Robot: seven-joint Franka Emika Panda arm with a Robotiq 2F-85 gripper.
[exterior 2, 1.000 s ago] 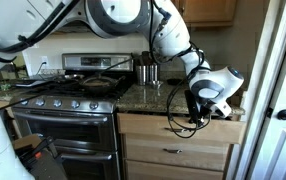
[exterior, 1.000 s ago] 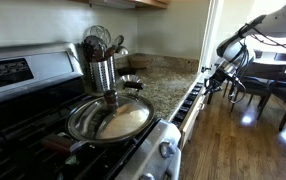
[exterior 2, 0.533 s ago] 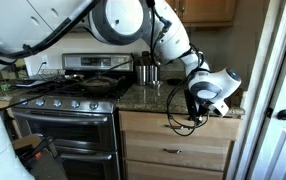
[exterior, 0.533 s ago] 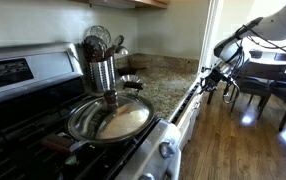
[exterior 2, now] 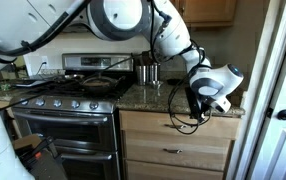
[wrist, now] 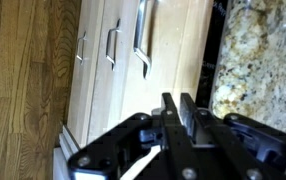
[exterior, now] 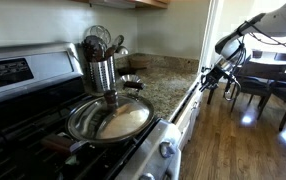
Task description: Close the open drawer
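The light-wood drawer [exterior: 188, 103] stands a little way out under the granite counter edge, and a narrow strip of its dark gridded inside shows. In an exterior view its front [exterior 2: 173, 126] sits just below the countertop. In the wrist view the drawer front [wrist: 173, 55] has a metal bar handle [wrist: 141, 35], and a dark gap [wrist: 207, 60] separates it from the counter. My gripper [wrist: 176, 100] is opening slightly and empty, its fingers a little apart right at the drawer front. It shows in both exterior views [exterior: 209, 80] [exterior 2: 207, 106] at the drawer's far end.
A frying pan [exterior: 110, 118] sits on the stove beside a metal utensil holder [exterior: 102, 70]. The granite counter [wrist: 258, 50] lies above the drawer. More cabinet fronts with handles [wrist: 110, 45] lie below. A dining table and chairs [exterior: 268, 85] stand beyond on the wood floor.
The arm has shifted only slightly near the drawer front. The drawer's gap looks narrower.
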